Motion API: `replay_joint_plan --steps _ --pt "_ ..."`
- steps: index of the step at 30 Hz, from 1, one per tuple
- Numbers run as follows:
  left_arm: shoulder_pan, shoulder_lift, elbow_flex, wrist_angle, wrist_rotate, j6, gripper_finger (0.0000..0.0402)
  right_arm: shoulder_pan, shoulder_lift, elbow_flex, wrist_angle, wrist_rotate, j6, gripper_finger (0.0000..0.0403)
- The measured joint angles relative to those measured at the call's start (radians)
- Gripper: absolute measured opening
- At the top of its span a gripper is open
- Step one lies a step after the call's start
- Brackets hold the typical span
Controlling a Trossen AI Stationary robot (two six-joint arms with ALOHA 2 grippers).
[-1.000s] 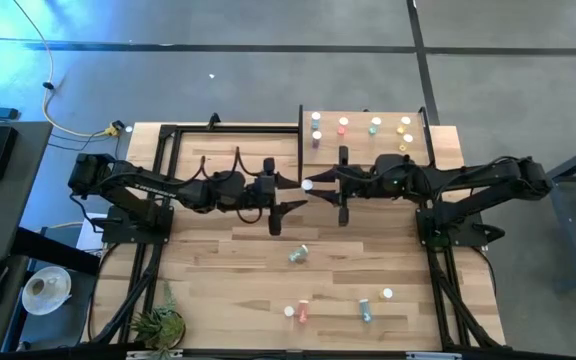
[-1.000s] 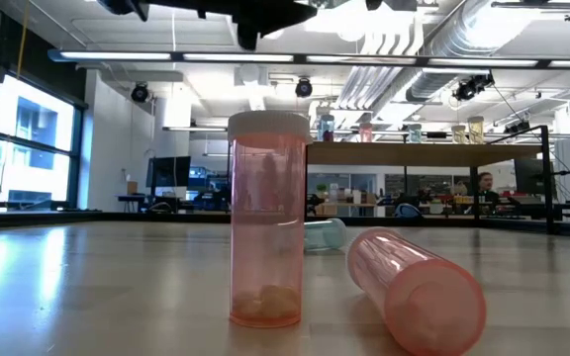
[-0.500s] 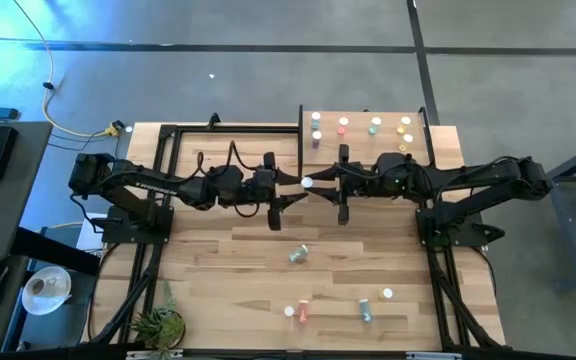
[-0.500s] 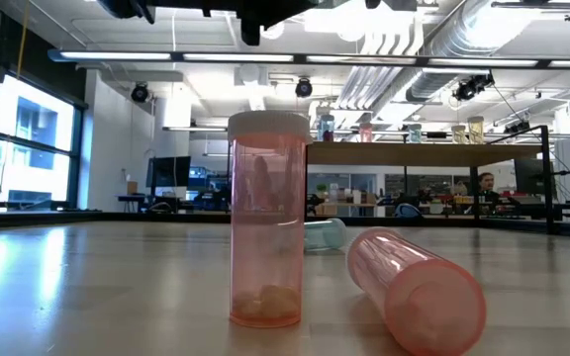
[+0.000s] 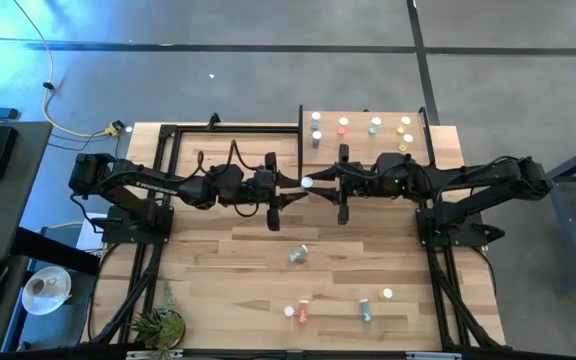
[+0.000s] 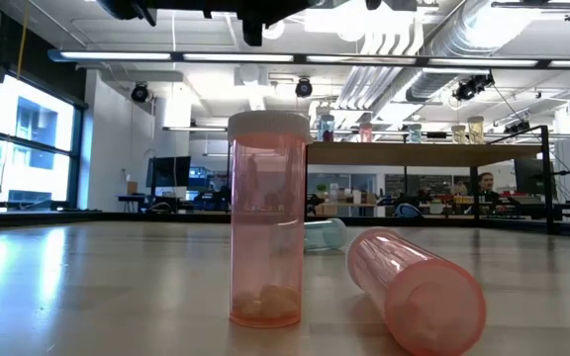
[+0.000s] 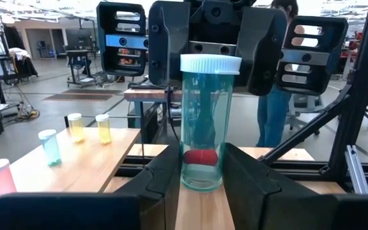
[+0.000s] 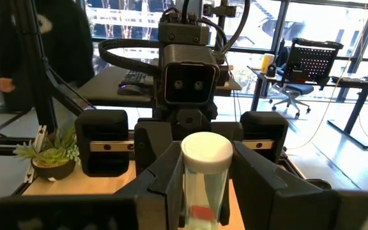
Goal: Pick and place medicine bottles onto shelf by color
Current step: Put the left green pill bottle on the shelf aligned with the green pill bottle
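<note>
I am holding both arms stretched inward above the table's middle, wrists level, grippers facing each other nose to nose. My left gripper [image 5: 302, 187] is clamping with fingers [image 7: 165, 182] drawn in tight. My right gripper [image 5: 313, 183] is clamping likewise, fingers [image 8: 251, 172] pressing inward. The two fingertip sets are meeting.

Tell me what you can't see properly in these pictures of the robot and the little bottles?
- High view: the teal bottle between the left gripper and the right gripper is too small; only its white cap shows.
- Low view: both arms are cut off at the top edge.
- Low view: the standing pink bottle partly hides a pale bottle lying behind.
- Left wrist view: the shelf is cut off.
</note>
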Motion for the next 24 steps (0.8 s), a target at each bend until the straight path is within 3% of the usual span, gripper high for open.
replay_joint_plan --steps 5,17,24 --pt "0.001 0.000 0.000 -0.008 -0.005 0.008 0.0090 0.000 0.000 0.000 -0.008 0.025 -0.003 0.0116" --pt "0.001 0.000 0.000 -0.123 -0.062 0.007 0.0090 0.000 -0.082 0.000 -0.105 0.027 0.008 0.0228" --pt "0.001 0.000 0.000 -0.183 -0.061 0.004 0.0090 -0.051 -0.100 0.183 -0.433 0.030 0.008 0.0230"
